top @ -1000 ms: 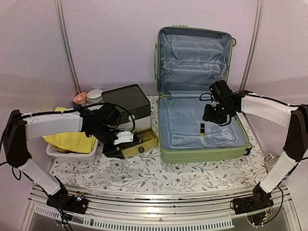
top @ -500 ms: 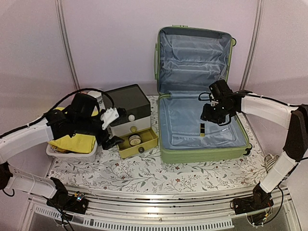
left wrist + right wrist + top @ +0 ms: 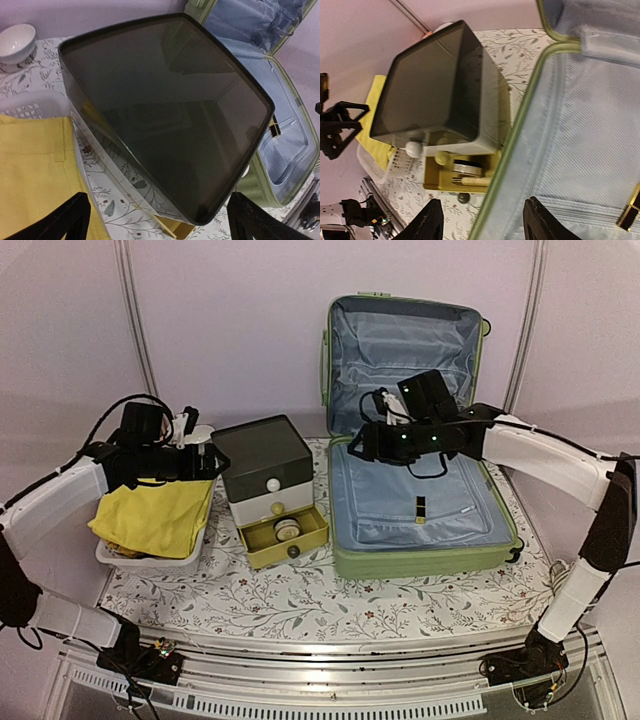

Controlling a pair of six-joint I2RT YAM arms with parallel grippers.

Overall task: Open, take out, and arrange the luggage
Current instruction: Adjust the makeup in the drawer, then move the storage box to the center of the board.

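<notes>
The light-green luggage [image 3: 425,560] lies open on the table, its lid upright against the wall and its pale blue lining bare. A small black-and-gold tube [image 3: 421,508] lies inside it. My right gripper [image 3: 365,445] hovers over the case's left rim [image 3: 520,130], open and empty; its midpoint [image 3: 482,222] sits above that rim in the right wrist view. My left gripper [image 3: 200,445] hangs above the basket, left of the drawer box, jaws wide open with nothing between them [image 3: 157,220]. The luggage [image 3: 280,140] shows at the right of the left wrist view.
A dark-lidded drawer box [image 3: 265,465] stands left of the case, its yellow bottom drawer [image 3: 285,533] pulled out with a round tin inside. A white mesh basket [image 3: 150,558] holds a yellow cloth [image 3: 150,515]. Small bowls [image 3: 17,42] sit behind it.
My left arm pulled back from the yellow drawer, up and left over the basket, and its jaws opened wide. My right arm swung left from above the tube to the case's left rim.
</notes>
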